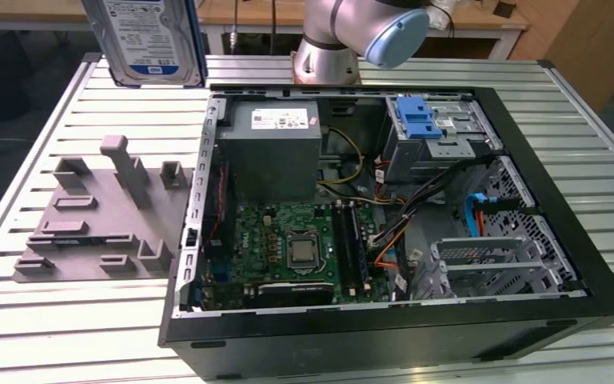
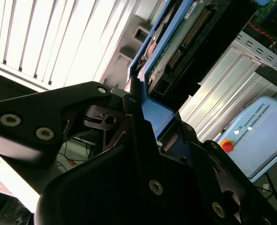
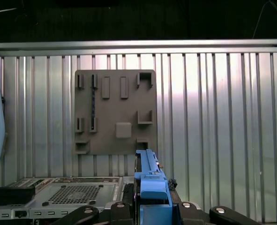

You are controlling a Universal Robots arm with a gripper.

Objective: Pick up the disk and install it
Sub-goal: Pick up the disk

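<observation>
One flat silver disk (image 1: 141, 40), with a blue plastic frame round its edges, sits clamped edge-on in the black hand (image 2: 147, 110), raised above the ribbed metal counter (image 1: 73, 336).

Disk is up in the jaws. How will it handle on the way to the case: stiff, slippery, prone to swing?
Likely stiff: the disk is a flat metal slab, held upright without sagging. Probably dense for its size. The gripper clamps its smooth blue plastic frame at one end, so it could slip or pivot if jerked.
</observation>
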